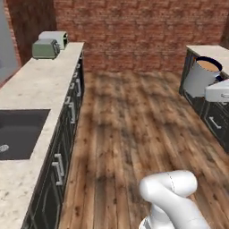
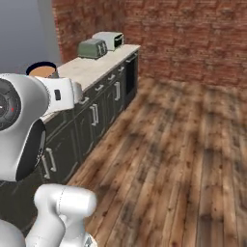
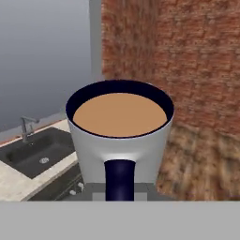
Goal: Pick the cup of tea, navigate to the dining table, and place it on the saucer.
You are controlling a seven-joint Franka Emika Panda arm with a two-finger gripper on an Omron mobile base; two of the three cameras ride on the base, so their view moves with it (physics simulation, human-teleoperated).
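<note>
you're in the carrying step: the cup of tea [image 3: 119,140] is off any bench and rides in front of the hand, its dark handle facing the camera and the brown tea level under the dark rim. the jaws are hidden behind the handle, so you cannot tell how they stand, though the cup hanging in the air suggests they're clamped on it. in the left base view the cup [image 1: 200,77] sits high at the right, over the wooden floor [image 1: 134,129]; in the right base view its rim peeps above the arm. a bench [image 1: 40,85] with a sink [image 1: 18,134], a toaster and a small oven runs along the left. your next move, i'd judge, is to keep driving to find the dining table and saucer, holding the cup upright so nothing spills.
</note>
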